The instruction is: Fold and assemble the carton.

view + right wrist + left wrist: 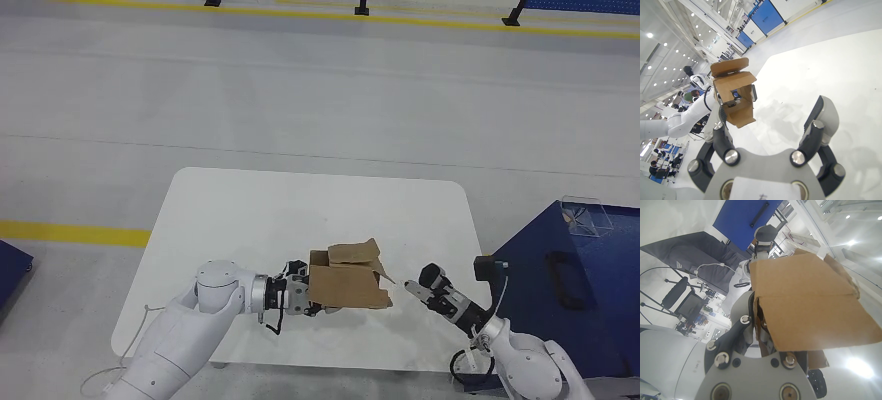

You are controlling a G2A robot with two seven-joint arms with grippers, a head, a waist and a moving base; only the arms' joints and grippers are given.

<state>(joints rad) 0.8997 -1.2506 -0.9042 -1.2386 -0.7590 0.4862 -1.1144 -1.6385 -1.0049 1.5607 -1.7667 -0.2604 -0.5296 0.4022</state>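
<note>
Two sets of fingers flank one brown carton (347,278) above the near part of the white bench (250,210). The left fingers (746,308) are closed on the carton. One grey finger lies against the outside of a cardboard wall and the other sits inside, mostly hidden by the panel, so the wall's edge is pinched between them. From that grip the carton extends away from the left fingertips toward the right arm. It shows a wide flat panel with a fold line across it just past the pinch point.

The right fingers (821,111) are spread wide with nothing between them. The carton is ahead of their tips, near but apart from them. In the top view its loose flap points at them with a small gap between. Seen from the right wrist, the carton is a partly formed sleeve whose open end faces the right fingers. One flap is bent over its upper side and another hangs at the lower edge. Parts of the left fingers show through the opening and beside one wall. The carton's shadow falls on the bench apart from it, so it seems held off the surface rather than resting.

Behind the right fingers, on the side away from the carton and off the bench's edge, stands a blue cabinet (560,270).
</note>
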